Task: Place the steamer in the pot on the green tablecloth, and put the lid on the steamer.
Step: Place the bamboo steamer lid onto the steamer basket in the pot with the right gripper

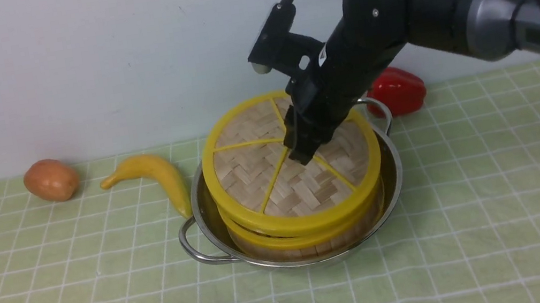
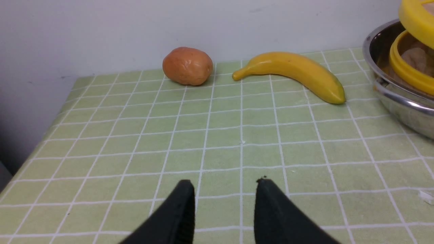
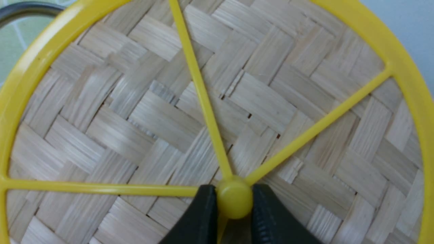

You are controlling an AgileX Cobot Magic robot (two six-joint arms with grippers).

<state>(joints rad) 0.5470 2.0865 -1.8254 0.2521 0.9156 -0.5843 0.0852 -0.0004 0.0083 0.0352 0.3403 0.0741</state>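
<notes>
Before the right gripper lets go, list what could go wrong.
1. The lid sits tilted over the steamer, its far side raised, with a gap visible in the left wrist view; released now, it may land crooked or slide off.
2. The right gripper pinches only the small knob, so the lid could swivel or slip.
3. Pushing down off-centre might shift the steamer in the pot.

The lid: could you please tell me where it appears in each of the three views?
Front view: the lid sits centre frame, tilted over the steamer in the pot.
Left wrist view: only its yellow rim shows, in the upper right corner.
Right wrist view: it fills the frame.
Shared landmark: the lid's yellow rim.
</notes>
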